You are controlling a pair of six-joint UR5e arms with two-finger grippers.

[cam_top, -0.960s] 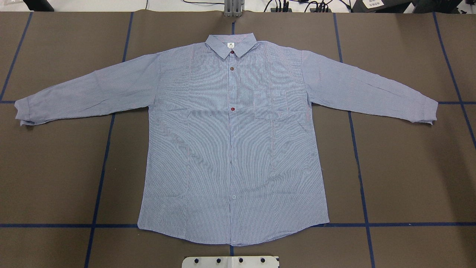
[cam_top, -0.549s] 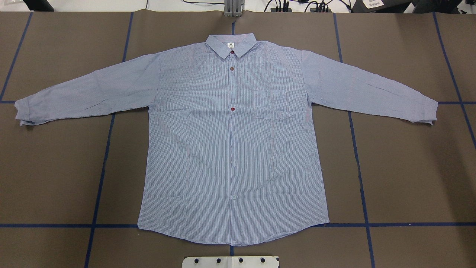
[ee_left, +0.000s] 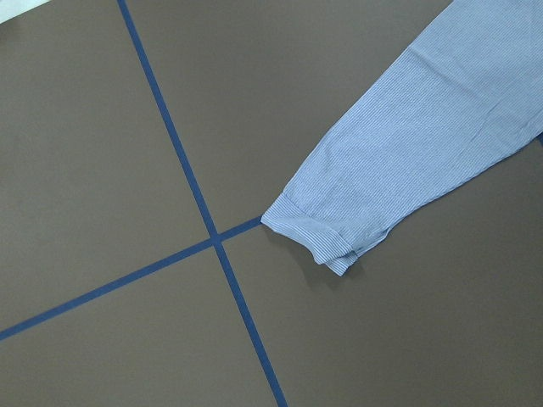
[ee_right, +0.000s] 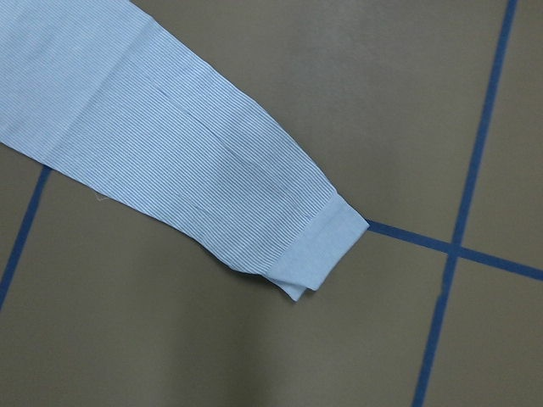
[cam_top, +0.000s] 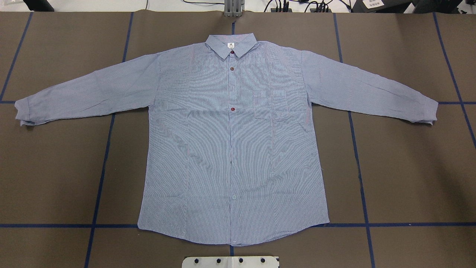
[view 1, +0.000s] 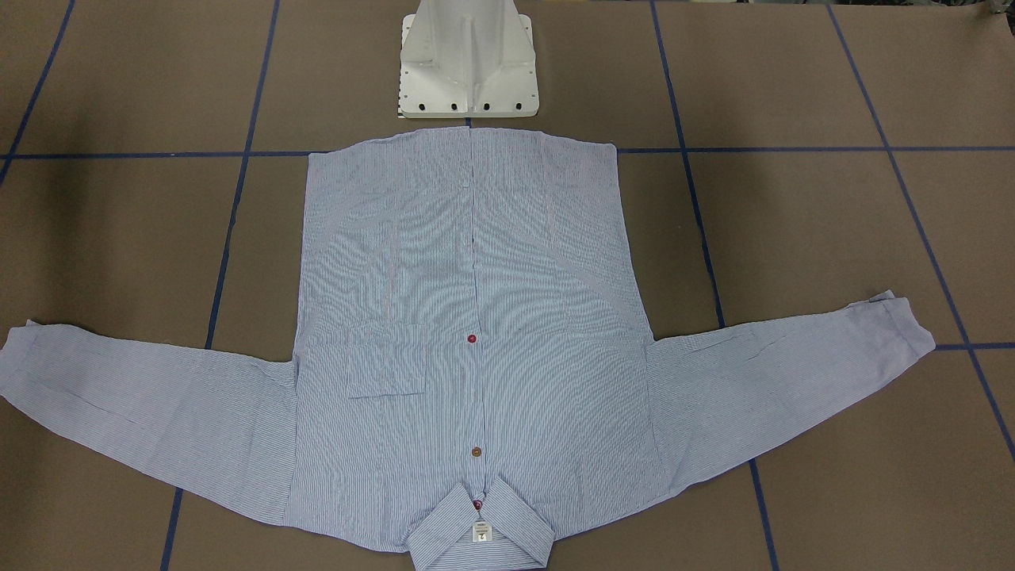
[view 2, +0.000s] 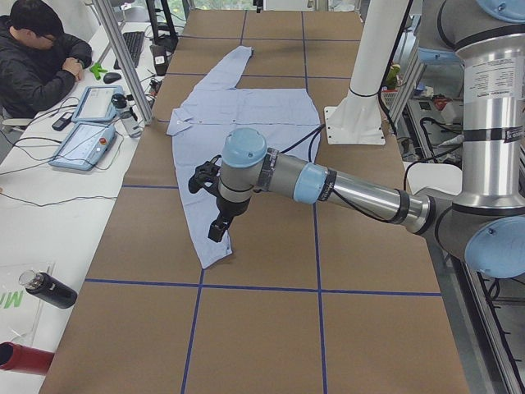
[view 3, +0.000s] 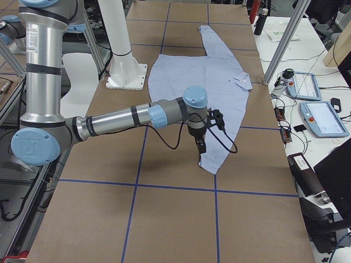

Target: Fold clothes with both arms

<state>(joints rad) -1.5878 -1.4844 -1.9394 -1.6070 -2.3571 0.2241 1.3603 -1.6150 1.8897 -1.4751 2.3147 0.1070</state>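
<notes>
Light blue white-striped shirt [cam_top: 208,149], brown table [cam_top: 409,167], dark blue tape lines [cam_top: 55,225]

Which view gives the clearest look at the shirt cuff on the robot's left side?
Left wrist-mounted: the cuff sits mid-frame, large, stripes and turned edge plain. Overhead and front-facing show it small near the frame edge; side views give no detail.

overhead: sat behind the pedestal base [cam_top: 230,261], looked forward and down, whole shirt [cam_top: 232,149] in frame | front: faced back at the base, steep, same whole shirt but flipped | left + right ends: looked along the table [view 2: 262,345] from further off | wrists: hung close above one cuff [ee_left: 318,242] and the other cuff [ee_right: 321,246]
</notes>
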